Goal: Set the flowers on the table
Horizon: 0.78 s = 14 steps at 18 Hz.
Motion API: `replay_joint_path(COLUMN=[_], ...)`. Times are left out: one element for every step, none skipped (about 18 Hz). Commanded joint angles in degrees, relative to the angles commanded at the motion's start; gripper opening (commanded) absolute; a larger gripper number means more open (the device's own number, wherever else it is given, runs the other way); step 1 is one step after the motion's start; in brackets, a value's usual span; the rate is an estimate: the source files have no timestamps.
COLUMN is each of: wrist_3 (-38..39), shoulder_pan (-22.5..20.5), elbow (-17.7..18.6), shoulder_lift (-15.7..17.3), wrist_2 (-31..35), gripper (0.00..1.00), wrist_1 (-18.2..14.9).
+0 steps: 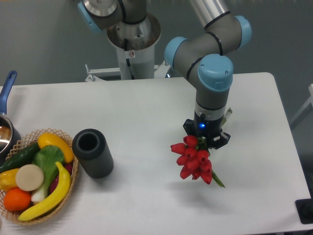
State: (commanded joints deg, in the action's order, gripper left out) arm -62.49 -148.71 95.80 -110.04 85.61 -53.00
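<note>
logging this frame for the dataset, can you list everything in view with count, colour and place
flowers: one bunch, red buds with green stems, under the gripper, right of centre
table: one, white, fills most of the view
cylinder: one, dark grey and hollow, standing beside the basket
basket: one, tan wicker, front left corner, holding mixed fruit and vegetables, among them a banana and an orange
pot: one, blue handle, left edge, partly cut off
arm: one, grey with light blue caps, reaching down from the back
gripper: one, black, shut on the flowers
</note>
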Motion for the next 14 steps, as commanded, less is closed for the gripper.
replay_joint_path(wrist_3=[-0.09,-0.09,-0.09,0.0,0.09,0.35,0.44,0.88,1.05,1.06,1.06,1.06,1.06,0.88], shoulder_pan=[0.0,0.0,0.0,0.0,0.0,0.26,0.61,0.7,0.88,1.75,2.45,2.55,2.64,2.64], elbow=[0.09,0.0,0.0,0.09,0.18,0.35,0.44,0.7,1.05,1.49,1.67,1.84,1.76,1.76], shoulder_lift=[0.0,0.0,0.0,-0.09,-0.35,-0.79,-1.05,-1.58,-2.19,-2.72,-3.25,-3.6,-4.04,-4.13], wrist_2=[0.0,-0.09,0.0,-0.09,0.0,0.0,0.17,0.52,1.57,2.37,2.72,2.72,2.64,2.55], gripper=[0.11,0.11,0.11,0.11,0.12,0.12,0.12,0.12,0.12,0.12,0.12,0.15,0.18,0.23], wrist_1=[0.0,-0.09,-0.26,-0.09,-0.09,0.09,0.18,0.18,0.35,0.44,0.44,0.53,0.53,0.44])
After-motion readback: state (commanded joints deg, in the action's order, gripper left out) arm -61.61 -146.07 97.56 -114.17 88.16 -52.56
